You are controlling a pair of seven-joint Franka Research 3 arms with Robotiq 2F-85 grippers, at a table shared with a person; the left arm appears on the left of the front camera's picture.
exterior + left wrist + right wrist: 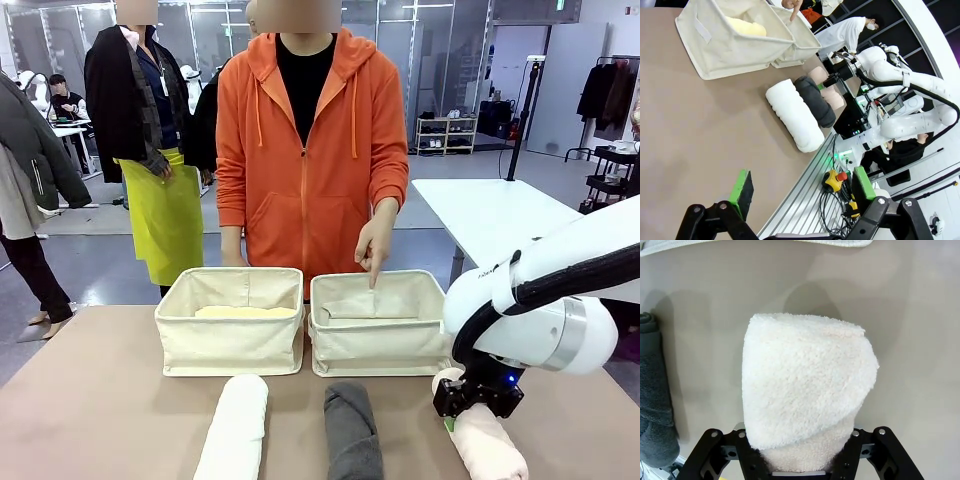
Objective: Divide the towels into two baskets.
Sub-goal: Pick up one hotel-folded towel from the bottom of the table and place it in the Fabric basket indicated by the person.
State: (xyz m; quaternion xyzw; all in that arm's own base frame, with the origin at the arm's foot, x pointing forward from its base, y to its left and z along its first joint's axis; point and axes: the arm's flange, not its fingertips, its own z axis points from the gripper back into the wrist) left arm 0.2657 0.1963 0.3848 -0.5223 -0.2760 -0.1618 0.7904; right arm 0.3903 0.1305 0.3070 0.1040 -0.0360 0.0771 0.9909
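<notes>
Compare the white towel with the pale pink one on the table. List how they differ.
The white towel lies free; the pale pink towel is clamped in the jaws of the right gripper. The white towel lies before the left basket; the pale pink towel lies by the outer corner of the right basket. Both are rolled terry cylinders on the table.

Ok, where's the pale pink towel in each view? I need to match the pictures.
Front view: pale pink towel at lower right, with the right gripper closed on its middle.
Left wrist view: upper middle, just beyond the dark grey towel.
Right wrist view: centre of the picture, rising between that gripper's own fingers.
Shared landmark: the dark grey towel, the next roll over; bottom centre in the front view, left edge in the right wrist view.
</notes>
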